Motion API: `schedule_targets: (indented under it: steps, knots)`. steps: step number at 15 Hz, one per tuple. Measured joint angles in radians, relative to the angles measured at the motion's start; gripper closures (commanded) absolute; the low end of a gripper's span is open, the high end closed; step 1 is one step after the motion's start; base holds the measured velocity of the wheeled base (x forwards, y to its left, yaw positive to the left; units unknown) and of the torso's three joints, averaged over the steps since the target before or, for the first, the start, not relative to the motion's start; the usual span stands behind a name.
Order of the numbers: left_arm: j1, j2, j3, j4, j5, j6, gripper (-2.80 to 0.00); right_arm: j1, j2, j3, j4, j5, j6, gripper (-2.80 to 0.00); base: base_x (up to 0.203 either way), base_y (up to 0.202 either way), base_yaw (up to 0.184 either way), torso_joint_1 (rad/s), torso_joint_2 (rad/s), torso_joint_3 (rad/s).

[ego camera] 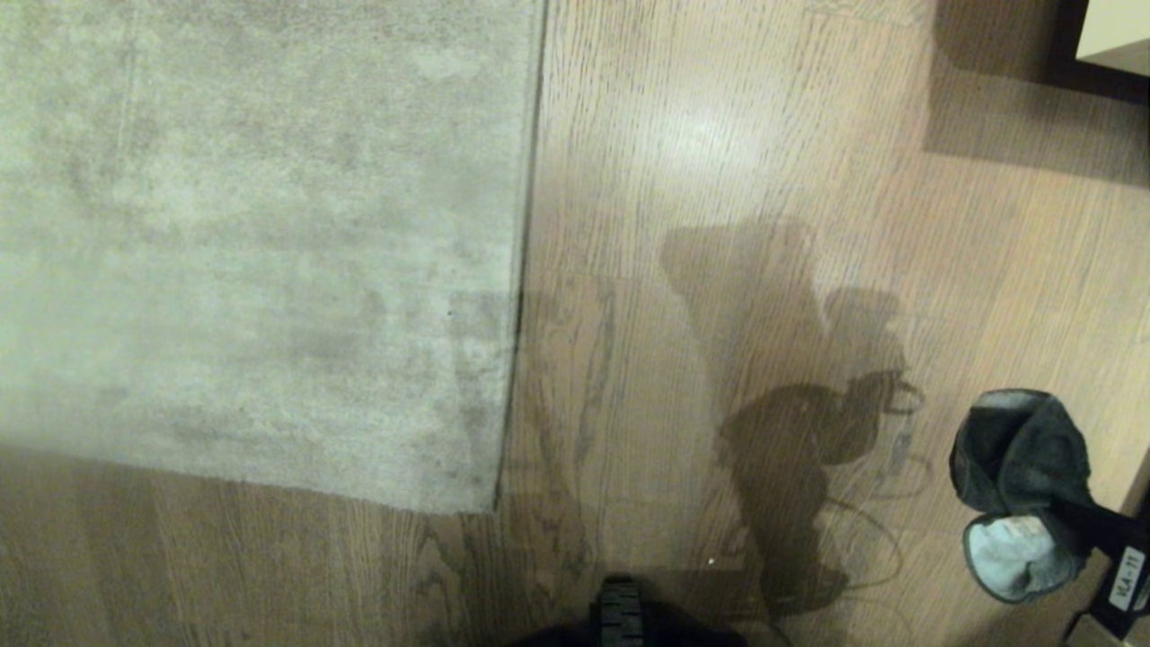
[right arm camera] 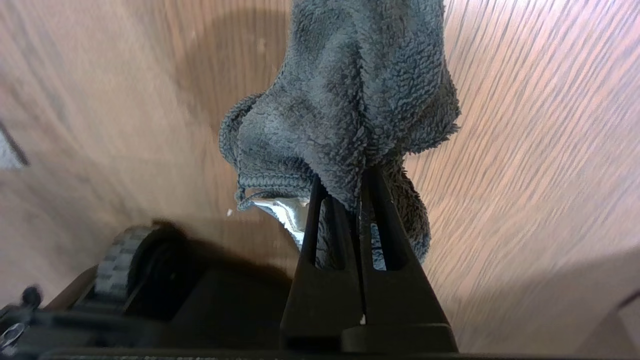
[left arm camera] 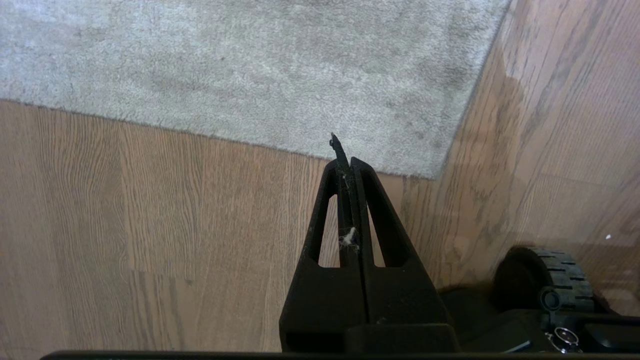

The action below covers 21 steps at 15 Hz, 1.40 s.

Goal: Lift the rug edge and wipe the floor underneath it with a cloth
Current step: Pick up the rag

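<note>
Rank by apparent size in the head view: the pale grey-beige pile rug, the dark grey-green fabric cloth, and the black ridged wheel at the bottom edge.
1. Pale grey-beige pile rug
2. Dark grey-green fabric cloth, raised nearer the camera, so it looks bigger than it is
3. Black ridged wheel, partly cropped

We lose the rug (ego camera: 252, 234) past the head view's left and top edges. The right gripper (right arm camera: 361, 192) has its tips buried in the cloth (right arm camera: 350, 95), whose top runs off the right wrist view. The floor (right arm camera: 525, 150) there is smeared with blur. At the head view's right edge, the arm is cut off, and a small label (ego camera: 1126, 568) on it is printed and reads "VLA-11".
</note>
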Motion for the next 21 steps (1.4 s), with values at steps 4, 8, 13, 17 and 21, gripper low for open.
schedule_targets:
  steps: [4, 8, 13, 17, 21]
  knots:
    - [0.0, 0.0, 0.0, 0.0, 0.0, 0.0, 0.0, 0.0, -0.13, 0.0, 0.17, -0.002, -0.002, 0.0, 0.0, 0.0, 0.0, 0.0, 0.0, 0.0]
    - [0.0, 0.0, 0.0, 0.0, 0.0, 0.0, 0.0, -0.001, -0.268, 0.0, 0.312, -0.007, 0.001, 0.0, 0.0, 0.0, 0.0, 0.0, 0.0, 0.0]
    - [0.0, 0.0, 0.0, 0.0, 0.0, 0.0, 0.0, -0.002, -0.531, 0.0, 0.579, -0.049, 0.007, 0.0, 0.0, 0.0, 0.0, 0.0, 0.0, 0.0]
    - [0.0, 0.0, 0.0, 0.0, 0.0, 0.0, 0.0, -0.001, -0.693, -0.006, 0.727, -0.226, 0.013, 0.0, 0.0, 0.0, 0.0, 0.0, 0.0, 0.0]
    - [0.0, 0.0, 0.0, 0.0, 0.0, 0.0, 0.0, 0.0, -0.803, -0.027, 0.867, -0.428, 0.014, 0.0, 0.0, 0.0, 0.0, 0.0, 0.0, 0.0]
